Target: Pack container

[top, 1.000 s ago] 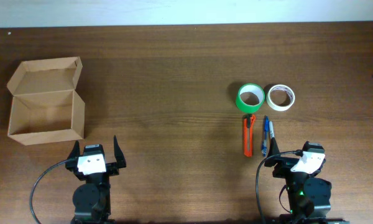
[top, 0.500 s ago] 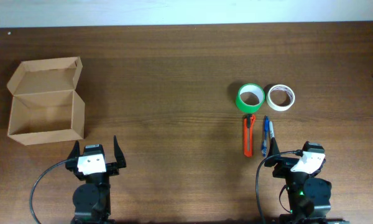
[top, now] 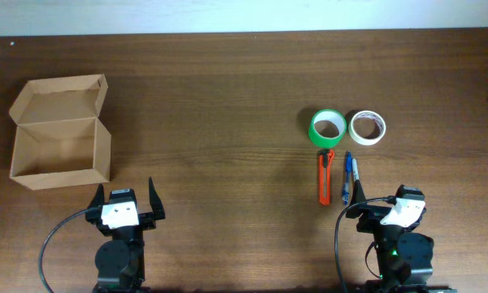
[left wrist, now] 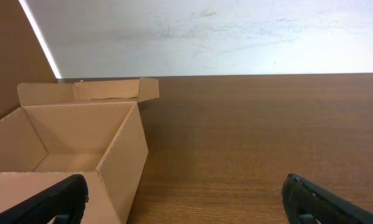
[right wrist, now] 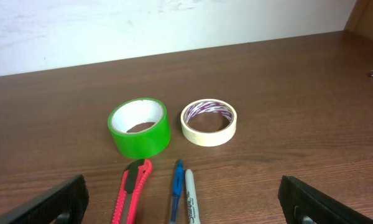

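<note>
The container (top: 61,130) is a tan cardboard box, open, with its flap lid folded back, at the table's left. It fills the left of the left wrist view (left wrist: 81,143). My left gripper (top: 126,198) is open and empty just in front of the box's right corner (left wrist: 183,208). A green tape roll (top: 328,128), a cream tape roll (top: 367,127), a red-orange utility knife (top: 325,177) and a blue pen (top: 348,172) lie at the right. My right gripper (top: 384,197) is open and empty just in front of them (right wrist: 186,208).
The right wrist view shows the green roll (right wrist: 140,127), cream roll (right wrist: 209,122), knife (right wrist: 130,193), blue pen (right wrist: 176,193) and a white marker (right wrist: 190,199) beside the pen. The brown wooden table (top: 228,163) ends at a pale wall at the back.
</note>
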